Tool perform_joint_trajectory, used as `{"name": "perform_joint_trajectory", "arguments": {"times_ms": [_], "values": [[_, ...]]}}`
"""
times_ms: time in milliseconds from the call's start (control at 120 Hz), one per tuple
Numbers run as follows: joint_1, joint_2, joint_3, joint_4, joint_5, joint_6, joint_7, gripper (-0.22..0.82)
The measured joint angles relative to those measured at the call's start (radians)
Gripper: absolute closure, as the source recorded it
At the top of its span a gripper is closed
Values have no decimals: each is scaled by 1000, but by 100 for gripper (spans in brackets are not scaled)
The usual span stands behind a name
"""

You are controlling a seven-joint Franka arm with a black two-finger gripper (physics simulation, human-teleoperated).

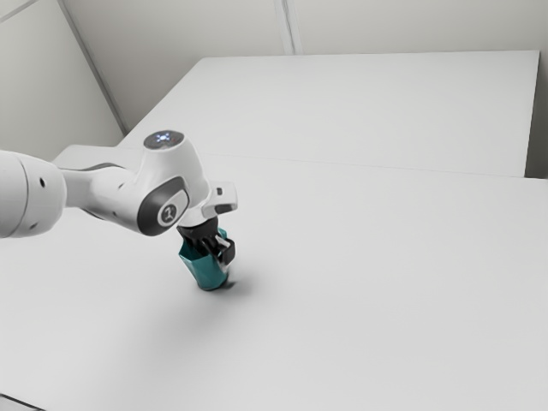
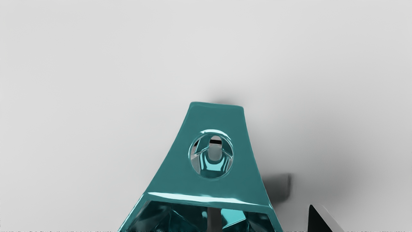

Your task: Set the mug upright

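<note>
At the exterior view's left, the white arm [image 1: 98, 190] comes in above the pale counter [image 1: 360, 291]. Near the lower left corner of the same view there is a thin dark line [image 1: 21, 402], and it is too little to tell what it belongs to. A light wall [image 1: 38, 86] stands behind on that side.

Following the arm to the right, the teal mug [image 1: 206, 271] is under the hand, on the counter. Its mouth is turned up and its base is down, and it seems to lean a little toward the exterior view's left. It cannot be told if the base is lying fully flat. The wrist view shows a round hole [image 2: 210, 154] in the side of the mug.

The black gripper [image 1: 217, 249] points down at the mouth of the mug, and it stands open. One finger [image 1: 229, 251] is on the outer side of the mug; in the wrist view some counter is visible between its tip and the wall of the mug. Inside the mouth there is a dark upright shape [image 2: 214, 220], but it is not clear what this is.

More to the right, a soft shadow [image 1: 244, 281] lies on the counter just beside the base.
</note>
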Motion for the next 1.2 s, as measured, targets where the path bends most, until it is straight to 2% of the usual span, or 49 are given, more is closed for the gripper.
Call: {"name": "perform_joint_trajectory", "arguments": {"times_ms": [208,450,767,858,950,1200], "values": [[0,-35,0,-1,1,-18,-1,38],[-4,-70,0,-1,3,-37,-2,30],[-15,-140,-2,15,4,-88,-7,26],[-15,-127,-3,110,7,-142,-8,23],[-16,-76,-3,264,1,-232,-10,17],[-6,131,0,703,-68,-560,-15,5]]}}
